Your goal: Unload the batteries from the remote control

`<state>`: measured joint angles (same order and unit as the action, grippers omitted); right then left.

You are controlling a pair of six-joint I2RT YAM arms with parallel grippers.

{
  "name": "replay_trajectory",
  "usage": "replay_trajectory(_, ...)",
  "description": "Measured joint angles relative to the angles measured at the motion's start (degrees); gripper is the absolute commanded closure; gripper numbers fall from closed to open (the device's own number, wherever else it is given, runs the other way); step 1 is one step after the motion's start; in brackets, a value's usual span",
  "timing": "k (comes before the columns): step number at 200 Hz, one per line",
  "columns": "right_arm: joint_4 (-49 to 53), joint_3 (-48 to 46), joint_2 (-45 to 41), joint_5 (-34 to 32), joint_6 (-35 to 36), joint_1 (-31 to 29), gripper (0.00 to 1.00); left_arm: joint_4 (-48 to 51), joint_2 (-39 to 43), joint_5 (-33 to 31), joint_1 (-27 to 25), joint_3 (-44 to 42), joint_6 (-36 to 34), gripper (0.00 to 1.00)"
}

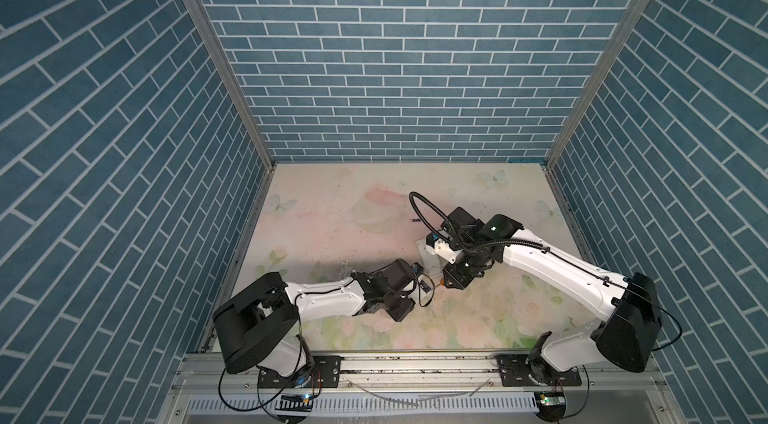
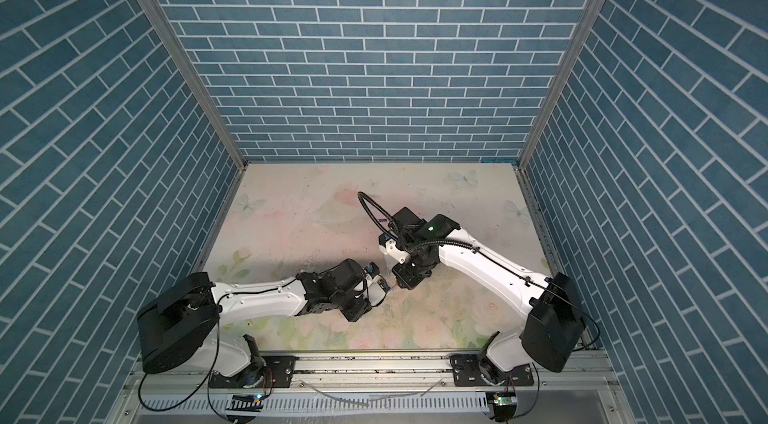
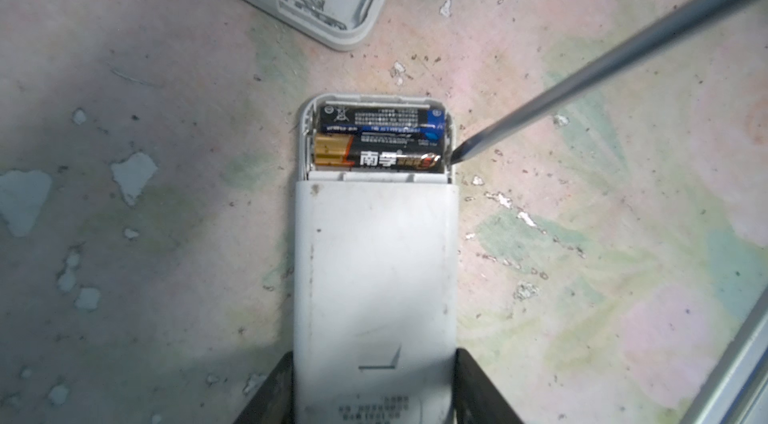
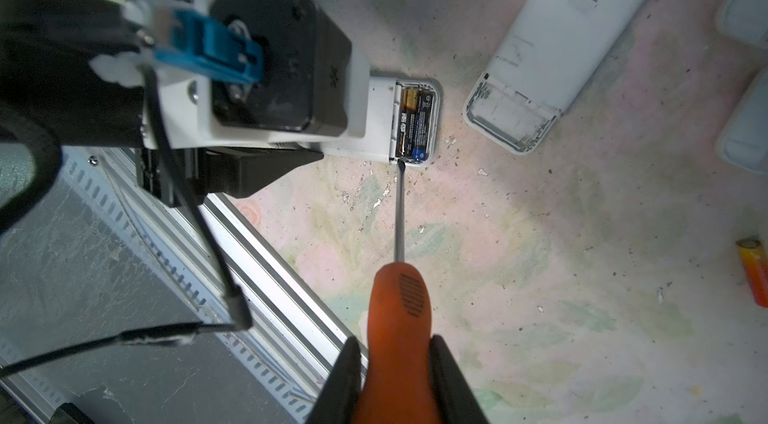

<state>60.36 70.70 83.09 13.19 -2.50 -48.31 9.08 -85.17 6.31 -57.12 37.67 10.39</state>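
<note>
My left jaws are clamped on the two long sides of a white remote point(image 3: 376, 268), which is back-up and low on the flowered, chipped tabletop point(image 3: 124, 69); I cannot tell whether it rests on the surface. The bay at the remote's far end is open, and two batteries point(image 3: 378, 139) lie in it side by side, across the remote. The one nearer the end is black with a blue tip. The one nearer my jaws is black with a gold end. My right jaws are clamped on the orange handle of a screwdriver point(image 4: 397, 318). Its thin metal shaft slants down to the remote, and its dark tip point(image 3: 455, 158) touches the bay's rim at the corner beside the black-and-gold battery. Near the held remote, but apart from it, a second remote point(image 4: 552, 48) lies back-up with its bay open and bare. Two pale rounded covers point(image 4: 744, 139) show at the edge of the right wrist view, just past that second remote. An orange battery point(image 4: 754, 272) lies alone on the tabletop, well apart from both remotes. In both top views my left arm point(image 1: 324, 297) and right arm point(image 1: 552, 272) reach inward and meet near the middle of the tabletop, towards its front.
</note>
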Motion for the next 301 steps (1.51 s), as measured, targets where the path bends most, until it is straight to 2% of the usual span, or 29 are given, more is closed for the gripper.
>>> replay_trajectory(301, 1.70, 0.00, -0.72, -0.50, 0.04, -0.44, 1.00, -0.87, -0.02, 2.60, 0.02, -0.11, 0.02, 0.53)
